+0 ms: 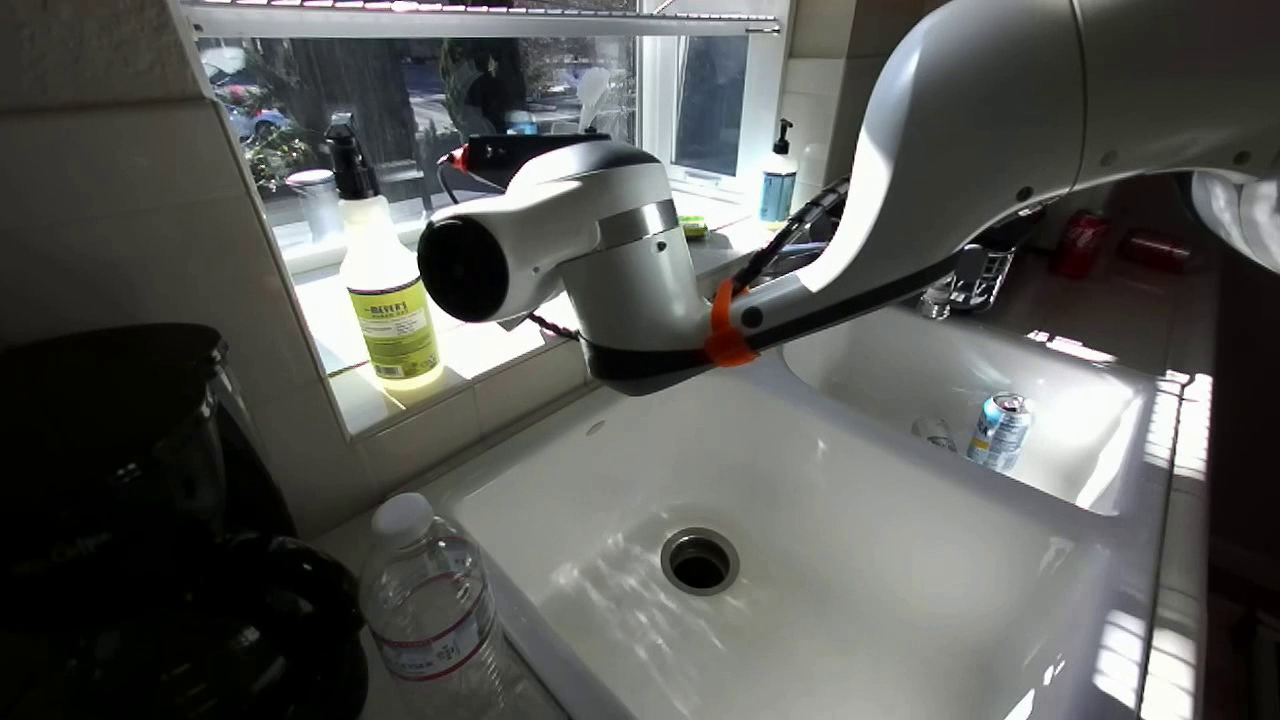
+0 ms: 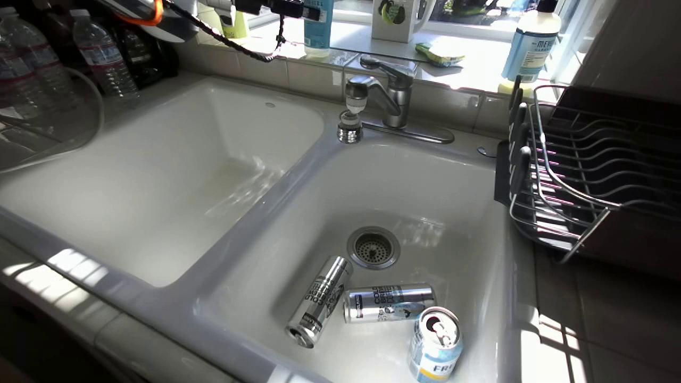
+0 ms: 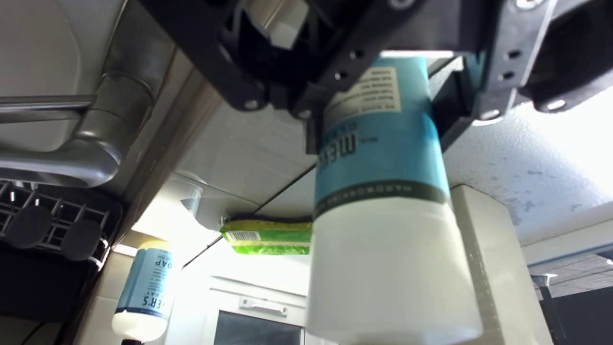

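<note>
The claw (image 3: 378, 136) is closed around the blue-labelled Meyer's bottle (image 3: 389, 211), pressing opposite sides of its body, presumably because the straight walls there offer an even grip. The bottle looks upright at the windowsill (image 2: 362, 49) (whether its base bears weight is unclear), near a fruit-print box (image 2: 395, 22); a Meyer's soap bottle (image 2: 528, 50) stands farther along, likely kept handy for the faucet (image 2: 399, 98).

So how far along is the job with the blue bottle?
Done: the grasp; the pincer is shut on the blue bottle. In hand: that bottle, at the windowsill; whether it rests there is unclear. Left, probably: any further move, then release, since the pincer grips it around the label.
</note>
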Tool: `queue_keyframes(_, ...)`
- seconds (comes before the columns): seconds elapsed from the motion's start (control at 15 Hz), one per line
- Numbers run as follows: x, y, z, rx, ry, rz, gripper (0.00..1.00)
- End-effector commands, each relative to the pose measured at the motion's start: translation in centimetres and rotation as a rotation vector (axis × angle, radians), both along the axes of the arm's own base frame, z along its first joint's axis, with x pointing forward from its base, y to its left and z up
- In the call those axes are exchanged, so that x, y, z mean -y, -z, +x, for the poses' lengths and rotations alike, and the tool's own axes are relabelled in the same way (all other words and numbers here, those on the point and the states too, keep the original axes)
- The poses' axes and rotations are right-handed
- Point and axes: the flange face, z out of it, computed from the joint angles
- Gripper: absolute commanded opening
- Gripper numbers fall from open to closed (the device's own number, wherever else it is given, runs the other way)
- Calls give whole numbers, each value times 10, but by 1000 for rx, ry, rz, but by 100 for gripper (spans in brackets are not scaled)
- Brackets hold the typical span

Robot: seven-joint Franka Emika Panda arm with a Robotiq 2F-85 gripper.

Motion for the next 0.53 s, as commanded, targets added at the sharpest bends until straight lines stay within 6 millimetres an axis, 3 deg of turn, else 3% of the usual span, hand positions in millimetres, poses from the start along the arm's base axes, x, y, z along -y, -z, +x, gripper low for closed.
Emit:
queue_keyframes(0.0, -3, 2, 5, -7, -20, -18, 86)
queue_keyframes(0.13, -3, 2, 5, -16, -21, -20, 100)
queue_keyframes(0.47, -4, -4, 5, -19, -22, -14, 100)
